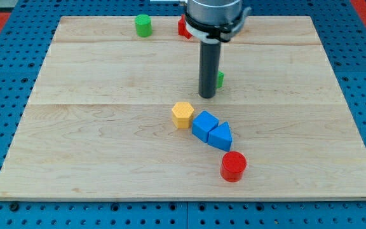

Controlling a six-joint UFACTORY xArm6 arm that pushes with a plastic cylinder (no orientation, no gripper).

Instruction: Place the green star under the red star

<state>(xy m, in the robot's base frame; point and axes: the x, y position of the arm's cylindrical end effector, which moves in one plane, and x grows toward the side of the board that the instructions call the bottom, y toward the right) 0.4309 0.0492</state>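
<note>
Near the frame's upper middle, my tip (207,96) touches the mostly hidden green star (220,79), ready to nudge it beneath the red star (183,27).

Two green blocks (143,25) (220,79), two red (234,166) (183,27), two blue (204,125) (221,137), one yellow (182,115)

Pale matt wooden board (107,127)

A dark rod ending at my tip (207,96) stands over a pale wooden board (107,127), a sliver of green block (220,79) just to its right. Below it lie a yellow hexagon (182,114), blue cube (204,124), blue triangle (221,137) and red cylinder (234,166). Above sit a green cylinder (143,25) and a partly hidden red block (183,27).
</note>
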